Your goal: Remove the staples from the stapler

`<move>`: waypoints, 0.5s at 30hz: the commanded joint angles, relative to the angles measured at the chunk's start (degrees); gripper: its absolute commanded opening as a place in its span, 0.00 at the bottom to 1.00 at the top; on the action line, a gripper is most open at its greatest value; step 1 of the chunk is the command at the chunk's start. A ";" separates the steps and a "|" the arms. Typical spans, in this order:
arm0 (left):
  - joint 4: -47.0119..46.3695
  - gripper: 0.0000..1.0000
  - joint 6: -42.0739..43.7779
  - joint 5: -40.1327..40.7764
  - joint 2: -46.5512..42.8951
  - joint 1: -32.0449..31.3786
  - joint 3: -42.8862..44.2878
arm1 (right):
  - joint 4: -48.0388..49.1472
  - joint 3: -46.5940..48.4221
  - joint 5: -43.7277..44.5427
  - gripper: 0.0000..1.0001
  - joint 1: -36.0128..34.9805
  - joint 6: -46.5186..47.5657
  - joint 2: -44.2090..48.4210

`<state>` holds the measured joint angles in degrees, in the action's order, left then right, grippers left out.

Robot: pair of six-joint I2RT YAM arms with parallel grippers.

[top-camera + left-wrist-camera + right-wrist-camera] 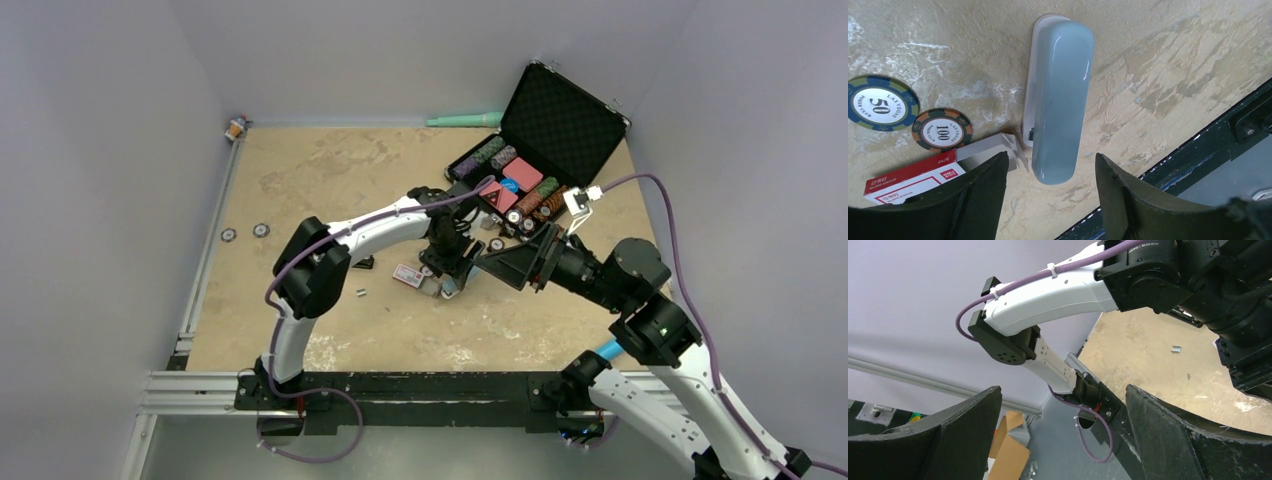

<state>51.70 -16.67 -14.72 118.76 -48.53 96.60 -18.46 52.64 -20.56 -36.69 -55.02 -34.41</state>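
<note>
Left pincer (1050,156) hangs released astride the near end of the pale blue block (1060,90). Right pincer (1063,390), right of that block, gapes released and grasps nothing.

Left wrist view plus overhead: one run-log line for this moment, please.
left gripper: open over pale blue block end | right gripper: open, empty, raised | staples: loose strip on table
</note>
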 commanded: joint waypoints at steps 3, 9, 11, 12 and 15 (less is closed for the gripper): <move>-0.40 0.63 2.25 -2.73 1.68 -0.38 3.33 | 4.77 0.30 -2.11 0.99 -0.04 0.30 -0.98; 0.15 0.55 2.54 -2.20 2.21 -0.72 3.94 | 6.49 -0.25 -2.87 0.99 -0.04 0.16 -2.37; 0.33 0.55 2.12 -1.27 2.43 -0.93 3.95 | 7.08 -0.19 -3.22 0.99 0.01 0.18 -2.94; 0.47 0.55 1.75 -0.76 2.63 -1.02 3.95 | 7.32 -0.17 -3.40 0.99 0.03 0.26 -3.32; 1.21 0.55 0.83 0.08 3.19 -1.25 4.07 | 7.89 -0.12 -3.82 0.99 0.01 0.43 -4.27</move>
<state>52.05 -15.44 -15.79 121.10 -49.19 98.32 -14.37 52.58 -22.57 -36.69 -55.07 -37.60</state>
